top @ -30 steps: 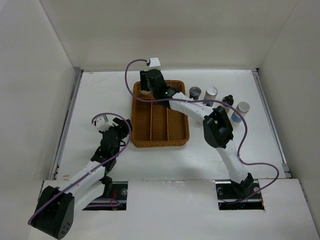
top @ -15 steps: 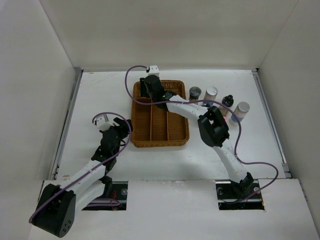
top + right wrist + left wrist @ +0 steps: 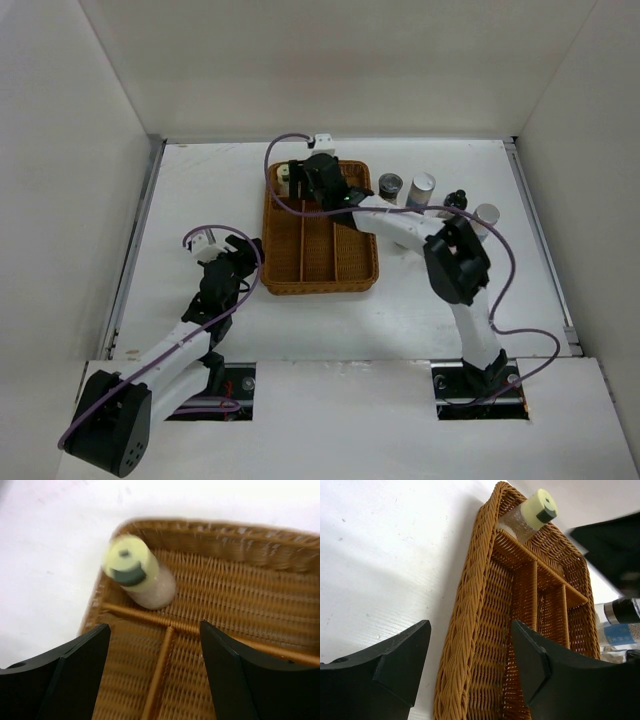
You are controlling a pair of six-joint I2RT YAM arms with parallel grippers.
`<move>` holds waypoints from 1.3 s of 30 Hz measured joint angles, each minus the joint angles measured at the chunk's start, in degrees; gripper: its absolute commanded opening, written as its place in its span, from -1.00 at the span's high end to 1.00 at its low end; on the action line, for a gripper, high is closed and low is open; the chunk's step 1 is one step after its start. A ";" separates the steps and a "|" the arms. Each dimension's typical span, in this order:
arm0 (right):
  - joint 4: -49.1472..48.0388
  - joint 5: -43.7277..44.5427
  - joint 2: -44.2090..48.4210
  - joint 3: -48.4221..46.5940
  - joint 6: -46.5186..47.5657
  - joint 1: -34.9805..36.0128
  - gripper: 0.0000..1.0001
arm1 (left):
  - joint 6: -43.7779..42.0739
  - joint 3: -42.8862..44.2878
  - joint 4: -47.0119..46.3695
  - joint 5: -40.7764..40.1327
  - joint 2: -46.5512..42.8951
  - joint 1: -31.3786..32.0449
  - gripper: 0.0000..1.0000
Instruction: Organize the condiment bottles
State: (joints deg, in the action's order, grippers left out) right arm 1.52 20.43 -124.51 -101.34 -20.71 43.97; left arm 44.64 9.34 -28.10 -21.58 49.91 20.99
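Observation:
A condiment bottle with a yellow-green lid (image 3: 137, 575) stands in the back left compartment of the brown wicker tray (image 3: 225, 535); it also shows as the lidded bottle (image 3: 527, 517) and the small bottle (image 3: 287, 181). My right gripper (image 3: 155, 630) hangs open just above and in front of it, holding nothing. More condiment bottles stand on the table right of the tray: a dark-lidded one (image 3: 390, 185), a silver-lidded one (image 3: 422, 188), a black-topped one (image 3: 457, 198) and a blue-labelled one (image 3: 487, 215). My left gripper (image 3: 471, 627) is open, its jaws just left of the tray.
The tray (image 3: 320, 270) has one cross compartment at the back and three long ones in front. White walls enclose the table on three sides. The right arm's purple cable loops over the bottles on the right.
The right gripper has opened and drawn back off the yellow-green-lidded bottle, leaving it standing in the tray's back left corner. The right forearm swung right. The left arm barely moved.

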 measured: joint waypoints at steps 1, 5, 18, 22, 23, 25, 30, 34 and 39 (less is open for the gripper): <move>-0.76 -0.09 3.37 2.56 0.00 0.00 -0.57 | 0.00 0.00 0.00 0.04 0.02 -0.07 -0.28; -5.09 0.20 18.73 12.61 0.85 -0.55 -0.04 | 0.13 -0.02 0.00 0.20 0.00 -0.37 -0.28; -2.67 7.96 33.07 30.05 2.38 -16.26 -0.50 | 0.42 -0.26 -0.94 0.55 0.50 -0.35 -0.30; -0.59 7.67 30.69 29.88 2.86 -16.52 -0.67 | 0.46 -0.26 -1.29 0.83 1.29 -0.35 -0.32; -0.17 7.56 29.99 29.70 2.97 -16.52 -0.70 | 0.48 -0.26 -1.36 0.85 1.27 -0.35 -0.32; 0.72 7.21 28.39 29.07 3.06 -16.52 -0.73 | 0.55 -0.26 -1.70 0.85 1.27 -0.37 -0.32; 2.05 5.99 24.46 26.84 3.26 -16.61 -0.75 | 0.57 -0.26 -1.77 0.90 1.27 -0.35 -0.32; 2.91 5.62 22.32 24.98 3.39 -16.90 -0.75 | 0.59 -0.26 -1.75 1.11 1.44 -0.35 -0.32; 4.00 5.68 20.15 23.10 3.39 -17.38 -0.71 | 0.72 -0.26 -1.81 1.29 1.42 -0.37 -0.32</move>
State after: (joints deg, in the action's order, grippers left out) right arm 5.52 26.11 -104.36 -78.24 -17.32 26.59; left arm 45.36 9.08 -29.91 -20.29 51.33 20.62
